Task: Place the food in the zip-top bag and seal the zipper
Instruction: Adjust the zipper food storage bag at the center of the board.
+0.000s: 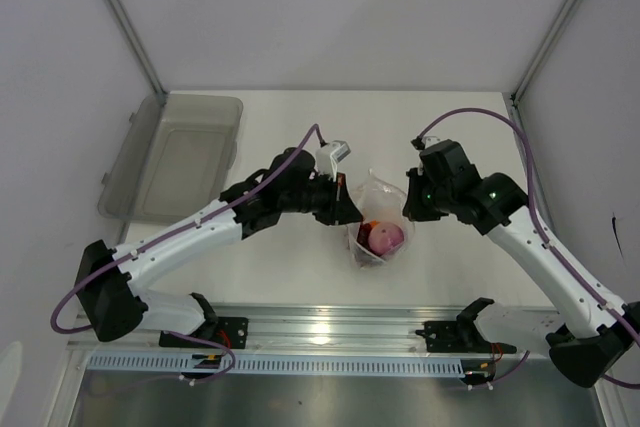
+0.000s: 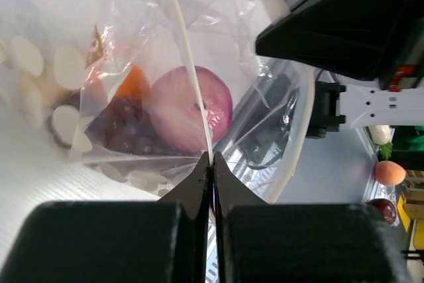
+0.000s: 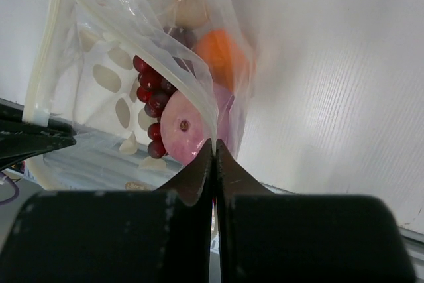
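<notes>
Right wrist shows berries (image 3: 150,95) in zip-top bag (image 3: 99,44); overhead they show too.

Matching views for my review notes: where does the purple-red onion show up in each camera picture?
Top external: onion just below centre, inside the zip-top bag.
Left wrist: onion at centre, behind clear film.
Right wrist: onion left of centre, at mid-height.
Shared landmark: the orange beside it.

- zip-top bag (image 1: 388,197): clear, crinkly, mid bench (image 1: 300,267), mouth open.
- zipper (image 2: 184,51): whitish strip, halves apart.
- Inside: purple-red onion (image 2: 192,107), orange (image 2: 132,84), dark red berries (image 2: 122,127).
</notes>
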### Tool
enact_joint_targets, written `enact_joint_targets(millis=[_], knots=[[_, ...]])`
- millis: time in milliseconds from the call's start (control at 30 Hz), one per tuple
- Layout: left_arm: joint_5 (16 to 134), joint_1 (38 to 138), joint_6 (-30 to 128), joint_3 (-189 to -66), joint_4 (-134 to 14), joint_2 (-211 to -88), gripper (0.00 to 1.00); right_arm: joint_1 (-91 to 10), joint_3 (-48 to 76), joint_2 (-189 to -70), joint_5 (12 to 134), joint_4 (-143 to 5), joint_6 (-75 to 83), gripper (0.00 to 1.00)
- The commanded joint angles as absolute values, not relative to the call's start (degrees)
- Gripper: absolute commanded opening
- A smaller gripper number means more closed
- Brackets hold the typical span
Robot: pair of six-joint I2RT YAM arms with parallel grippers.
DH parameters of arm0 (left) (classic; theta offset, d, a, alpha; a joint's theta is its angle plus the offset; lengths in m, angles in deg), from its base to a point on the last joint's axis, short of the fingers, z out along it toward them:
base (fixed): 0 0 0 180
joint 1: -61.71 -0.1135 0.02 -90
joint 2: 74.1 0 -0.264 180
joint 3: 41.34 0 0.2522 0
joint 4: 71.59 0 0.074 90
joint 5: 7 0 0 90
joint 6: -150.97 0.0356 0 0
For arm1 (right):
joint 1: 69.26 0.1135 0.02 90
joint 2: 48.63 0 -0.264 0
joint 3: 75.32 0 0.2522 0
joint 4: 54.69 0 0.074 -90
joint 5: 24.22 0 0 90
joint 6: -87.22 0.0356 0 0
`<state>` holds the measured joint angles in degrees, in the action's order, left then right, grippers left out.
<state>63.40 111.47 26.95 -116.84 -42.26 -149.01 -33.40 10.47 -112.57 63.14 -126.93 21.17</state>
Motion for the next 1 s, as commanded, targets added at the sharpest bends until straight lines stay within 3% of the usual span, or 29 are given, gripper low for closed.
enact_joint_targets(millis=[0,300,700,967], knots=[[58.1,110.9,28.2,-122.9,-45.3,-149.2,0.01,-33.7,11.5,-110.1,62.4,-127.8,21.5,0.0],[46.6,111.5,18.4,-123.5,-57.5,-156.3,0.0,-33.7,15.8,-107.0,57.6,-135.7,21.7,0.0],[57.2,109.0,25.1,-115.7,-48.2,-152.4,0.01,-28.1,6.7,-110.8,67.8,-123.2,24.8,0.0],[56.5,107.6,25.5,-111.1,-49.9,-152.6,0.01,-26.7,4.6,-116.2,72.2,-115.3,25.8,0.0]])
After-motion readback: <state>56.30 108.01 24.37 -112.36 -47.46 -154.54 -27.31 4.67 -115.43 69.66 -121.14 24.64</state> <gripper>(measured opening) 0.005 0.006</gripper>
